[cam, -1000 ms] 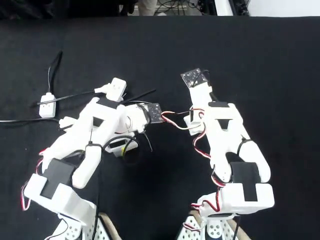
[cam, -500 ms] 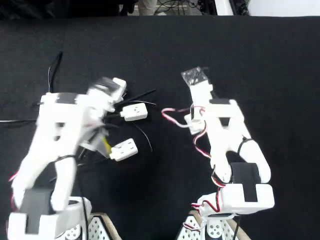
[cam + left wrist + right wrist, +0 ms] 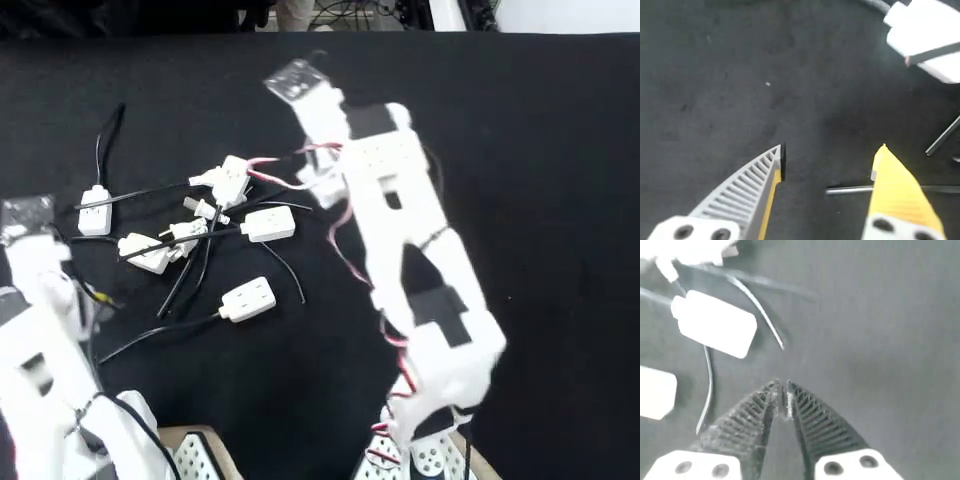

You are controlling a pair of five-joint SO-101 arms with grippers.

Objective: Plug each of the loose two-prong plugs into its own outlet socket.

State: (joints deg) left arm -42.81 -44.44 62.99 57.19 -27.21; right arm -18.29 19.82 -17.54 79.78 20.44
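Note:
Several white outlet sockets lie among black cords at the table's left: one [image 3: 250,296] nearest the front, one [image 3: 268,224] in the middle, one [image 3: 95,212] at far left. Loose two-prong plugs [image 3: 188,232] lie tangled between them, with another white piece [image 3: 230,178] behind. My left arm [image 3: 40,330] stands at the left edge, apart from the cluster. Its gripper [image 3: 830,155] is open over bare cloth, a black cord [image 3: 850,190] between the fingers and a white socket [image 3: 930,30] beyond. My right arm [image 3: 390,190] stretches beside the cluster. Its gripper [image 3: 782,387] is shut and empty, near a socket [image 3: 715,325].
The black cloth [image 3: 540,150] covers the whole table, with free room on the right half. Thin black cords [image 3: 170,290] trail from the sockets toward the left edge and front. A second white socket [image 3: 655,392] lies to one side of the right gripper.
My left arm has swung off the cluster to the table's left edge, uncovering the plugs and sockets. My right arm has swung left and farther back, toward the cluster.

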